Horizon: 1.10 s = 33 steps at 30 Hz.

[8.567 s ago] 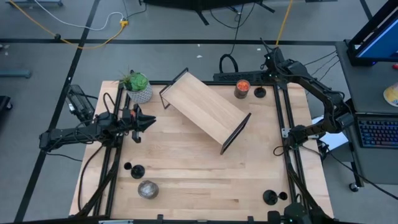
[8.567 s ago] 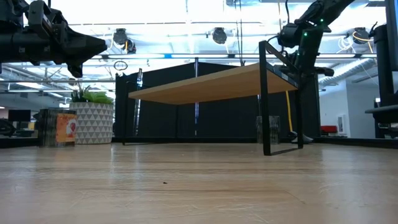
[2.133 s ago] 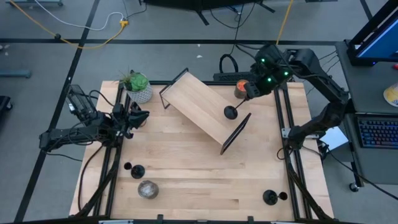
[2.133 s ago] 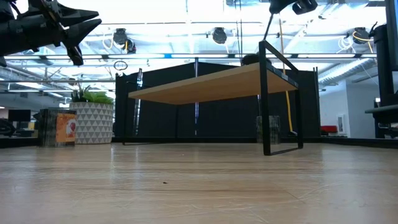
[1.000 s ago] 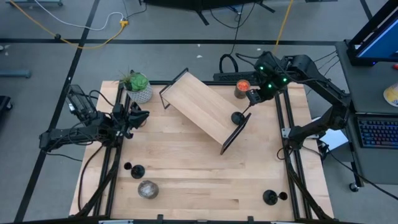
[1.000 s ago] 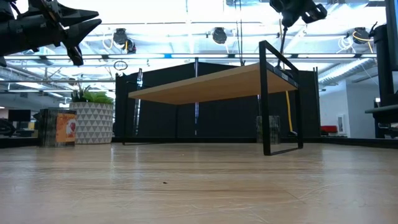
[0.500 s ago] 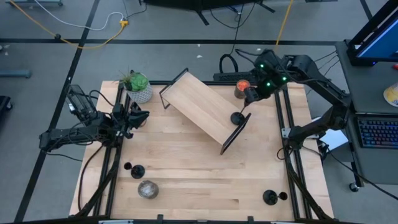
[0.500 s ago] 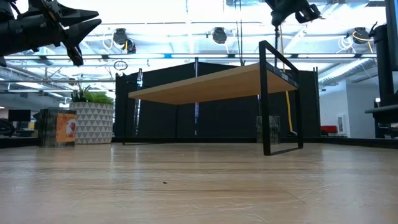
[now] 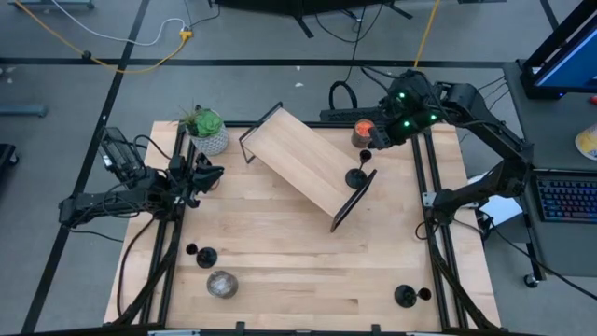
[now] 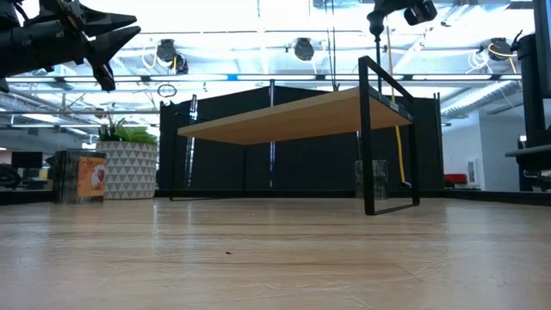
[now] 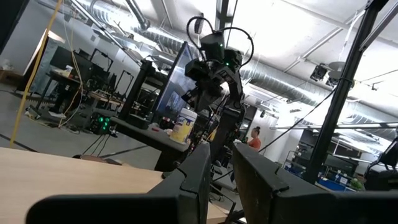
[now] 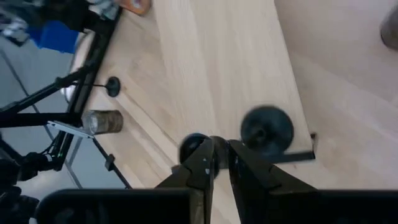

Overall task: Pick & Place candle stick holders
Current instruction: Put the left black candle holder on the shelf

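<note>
One black candle stick holder [image 9: 355, 177] is on the right end of the wooden shelf [image 9: 303, 163]. My right gripper [image 9: 371, 142] has let go of its upper end. Two more black holders rest on the table, one at the near left [image 9: 206, 257] and one at the near right [image 9: 404, 296]. My left gripper [image 9: 216, 175] waits off the table at the left edge. It holds nothing, and there is a narrow gap between its fingers [image 11: 202, 165]. My right gripper holds nothing; its fingers are slightly apart near the small cup [image 12: 193, 147]. They slant down from the far right. The holder stands on the shelf below them. Its round base [image 12: 267, 130] is on the shelf's end.
A jar with an orange top [image 9: 362, 131] stands at the far right beside the shelf. A plant in a patterned pot [image 9: 207, 133] stands at the far left. A grey round thing [image 9: 222, 284] lies near the front left. The shelf's black end frame [image 9: 353, 201] stands just below the holder's base.
My right gripper has opened a little and drawn back toward the table's right. The holder's upper end is free of it, and the stem stands steeper. Its base has stayed at the shelf's right end.
</note>
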### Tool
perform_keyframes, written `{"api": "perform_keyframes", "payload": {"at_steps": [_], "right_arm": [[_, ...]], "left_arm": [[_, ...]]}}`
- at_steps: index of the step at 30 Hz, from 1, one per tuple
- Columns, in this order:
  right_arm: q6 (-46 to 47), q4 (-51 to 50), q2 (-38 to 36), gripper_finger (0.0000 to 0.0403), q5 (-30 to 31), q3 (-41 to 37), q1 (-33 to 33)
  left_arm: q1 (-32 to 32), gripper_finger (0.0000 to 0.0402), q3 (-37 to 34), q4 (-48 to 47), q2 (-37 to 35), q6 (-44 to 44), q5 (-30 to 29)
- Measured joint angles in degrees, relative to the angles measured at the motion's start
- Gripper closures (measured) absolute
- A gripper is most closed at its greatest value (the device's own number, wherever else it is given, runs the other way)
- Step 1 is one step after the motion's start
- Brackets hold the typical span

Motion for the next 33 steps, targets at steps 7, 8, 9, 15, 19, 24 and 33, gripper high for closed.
{"api": "perform_keyframes", "payload": {"at_steps": [7, 8, 9, 15, 19, 24, 33], "right_arm": [[-3.4, 4.2, -6.5, 0.0360, 3.4, 0.0, -0.1], [-3.2, 4.0, -7.8, 0.0360, 5.4, 0.0, -0.1], [-3.1, 3.6, -9.0, 0.0360, 8.2, 0.0, 0.0], [-1.9, -0.1, -15.4, 0.0397, 21.8, 0.0, 2.0], [-1.8, 0.0, -18.3, 0.0399, 28.5, -0.4, 4.4], [-1.6, 1.2, -22.5, 0.0402, 35.1, -6.6, 6.4], [-4.4, 21.9, -33.0, 0.0402, 37.8, -29.8, 9.0]], "left_arm": [[0.0, 0.0330, 0.0, 0.0, 0.0, 0.0, 0.0], [0.0, 0.0330, 0.0, 0.0, 0.0, 0.0, 0.0], [0.0, 0.0330, 0.0, 0.0, 0.0, 0.0, 0.0], [0.0, 0.0330, 0.0, 0.0, 0.0, -2.3, 0.1], [0.0, 0.0330, 0.0, 0.0, 0.0, -2.5, 0.1], [0.0, 0.0330, 0.0, 0.0, 0.0, -2.5, 0.0], [0.0, 0.0330, 0.0, 1.0, 0.0, -9.0, -2.2]]}}
